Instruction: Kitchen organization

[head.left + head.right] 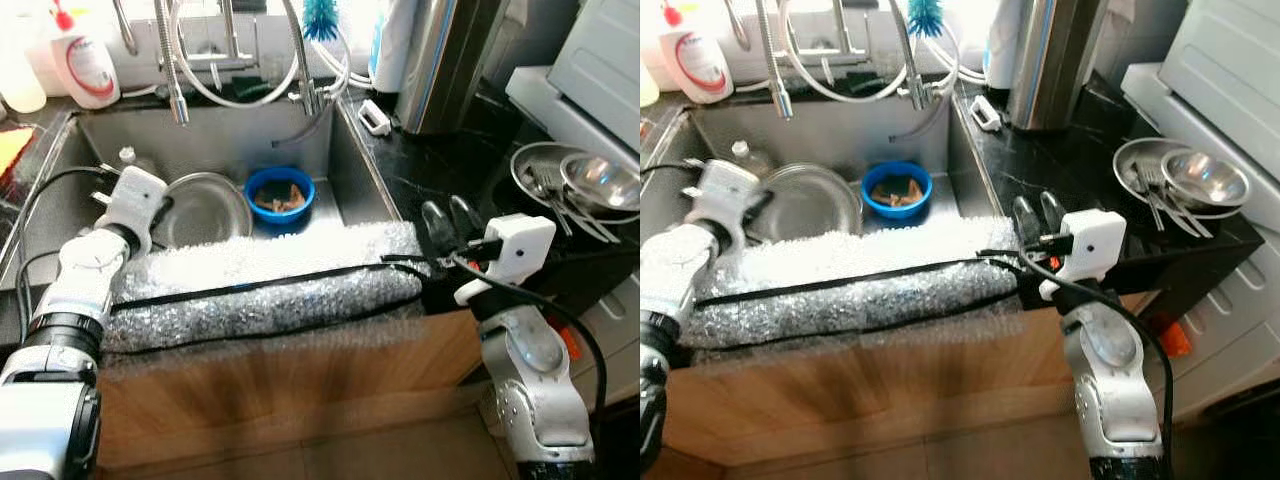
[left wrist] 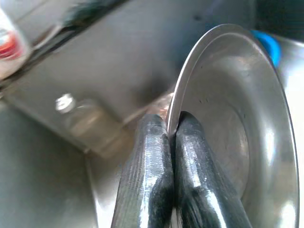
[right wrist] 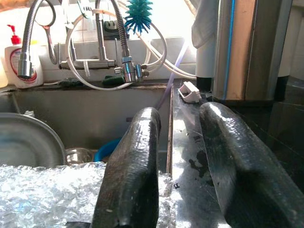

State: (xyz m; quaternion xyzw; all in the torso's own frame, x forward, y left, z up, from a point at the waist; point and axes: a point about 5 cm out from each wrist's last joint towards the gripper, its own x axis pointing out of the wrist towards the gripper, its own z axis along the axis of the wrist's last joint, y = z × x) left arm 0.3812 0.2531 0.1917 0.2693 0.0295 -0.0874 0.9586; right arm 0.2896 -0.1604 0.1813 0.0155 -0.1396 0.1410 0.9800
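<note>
The left gripper (image 2: 172, 142) is down inside the sink (image 1: 120, 135), at its left side, and its two black fingers (image 2: 147, 175) are closed tight on the rim of a steel plate (image 2: 237, 118); one finger is on the outer face and the other on the inner face, with the thin edge between them. The plate lies in the front left part of the sink, and in the left wrist view it looks tilted up on the held side. Just beside it, toward the right wall of the sink, stands a blue bowl (image 1: 279, 193) with some brown leftovers inside. A small clear bottle (image 2: 83, 121) stands at the back left corner of the sink, near the plate. The front edge of the sink is covered with a strip of bubble wrap (image 1: 270, 285), and a black cable runs along it. The right gripper (image 3: 178, 166) hovers at the front edge of the black counter (image 1: 420, 170), just right of the sink, and its fingers are spread apart with nothing between them. On the right end of the counter sits a steel dish (image 1: 1137, 160) that carries a steel bowl (image 1: 1207, 177) and some forks (image 1: 1152, 185). At the back edge there are the taps with flexible hoses (image 3: 28, 33), a teal brush (image 3: 141, 14) and a soap bottle (image 1: 85, 65) with a red label.
</note>
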